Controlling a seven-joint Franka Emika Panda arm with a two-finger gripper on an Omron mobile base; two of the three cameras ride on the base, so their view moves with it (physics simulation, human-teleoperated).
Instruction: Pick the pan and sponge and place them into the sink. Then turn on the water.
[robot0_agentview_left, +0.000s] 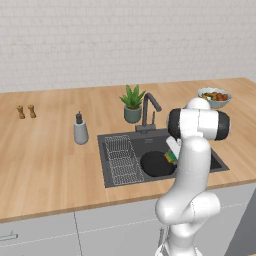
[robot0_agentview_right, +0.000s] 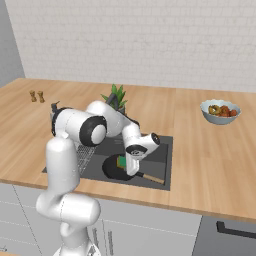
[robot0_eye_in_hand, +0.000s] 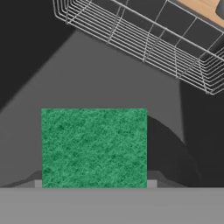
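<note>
The gripper (robot0_agentview_right: 125, 164), lowered into the sink (robot0_agentview_left: 109, 165), has its fingers closed on the green sponge (robot0_eye_in_hand: 94, 148), which sits between them just above the black pan (robot0_agentview_left: 155, 164) lying on the sink floor directly beneath, the wire rack (robot0_eye_in_hand: 144, 39) just beyond.

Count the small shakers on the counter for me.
2: both shakers stand side by side at the counter's far left, one just left of the other, well away from the sink. None looks hidden.
</note>
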